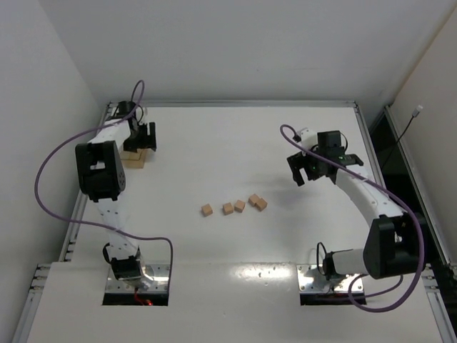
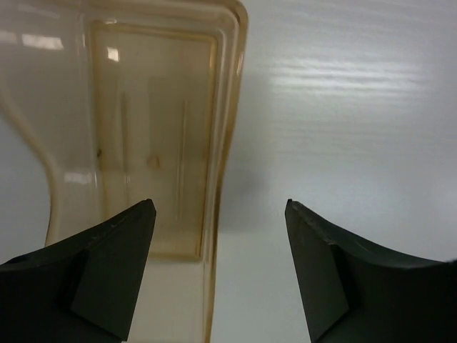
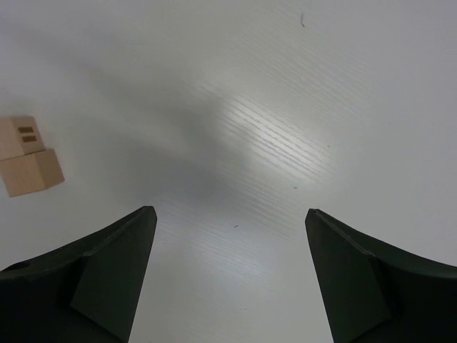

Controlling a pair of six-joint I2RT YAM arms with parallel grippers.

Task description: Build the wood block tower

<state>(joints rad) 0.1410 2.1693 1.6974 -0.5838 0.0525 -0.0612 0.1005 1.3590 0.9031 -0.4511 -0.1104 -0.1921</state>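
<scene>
Several small light-tan wooden cubes (image 1: 228, 208) lie loose in a short row near the table's middle, none stacked. The two rightmost (image 1: 258, 202) touch each other. They also show in the right wrist view (image 3: 30, 173) at the left edge. My right gripper (image 1: 305, 174) hovers open and empty to the right of the row, over bare table (image 3: 228, 214). My left gripper (image 1: 142, 140) is open and empty at the far left, above the tray, far from the cubes (image 2: 220, 207).
A see-through amber plastic rectangular tray (image 1: 134, 158) lies at the far left; in the left wrist view its right rim (image 2: 227, 136) runs between my fingers. A raised rail (image 1: 235, 104) borders the table's far edge. White walls stand close on the left and at the back.
</scene>
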